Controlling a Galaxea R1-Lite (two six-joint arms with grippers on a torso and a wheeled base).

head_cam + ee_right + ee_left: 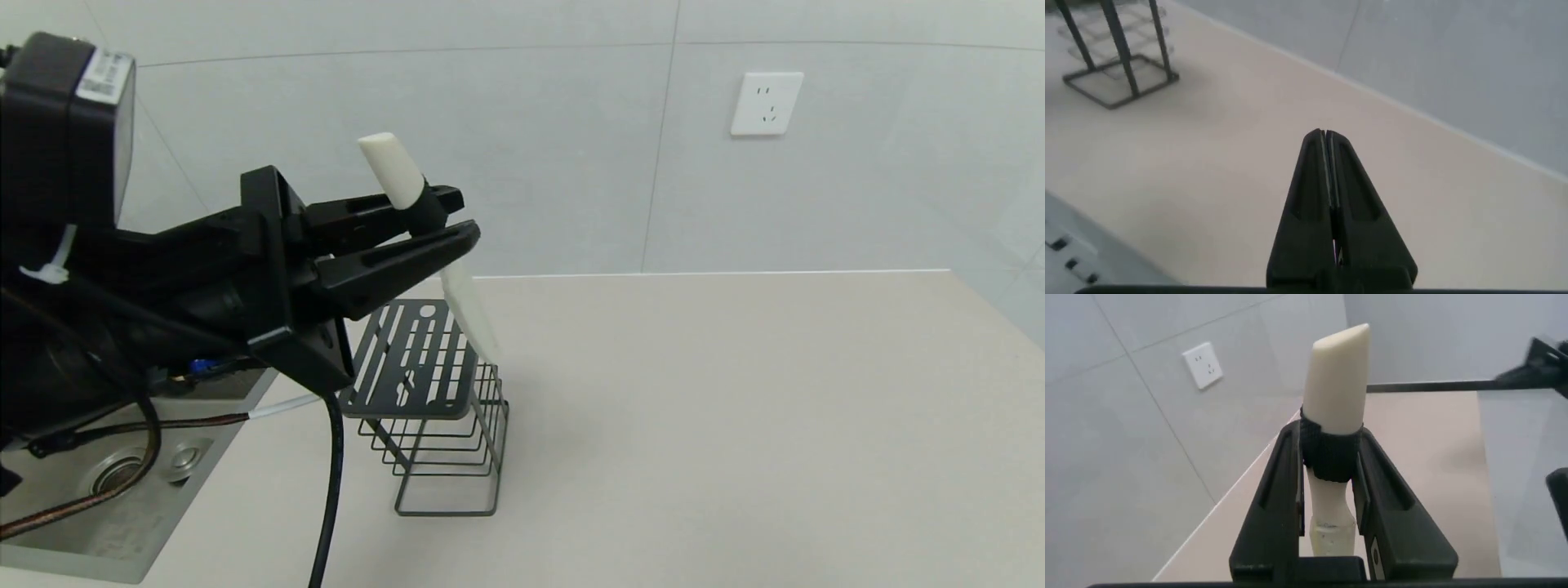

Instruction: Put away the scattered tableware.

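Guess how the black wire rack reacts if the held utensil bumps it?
Likely light and apt to slide or tip: the wire rack is thin open wire, freestanding on the smooth counter. Probably stiff, as its bars run straight. The white utensil in the left hand hangs close by.

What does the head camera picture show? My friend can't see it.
The left tool holds a white utensil tilted in the air over a black wire rack on a beige counter. A sink lies to the rack's left, and a white socket is on the grey wall behind.
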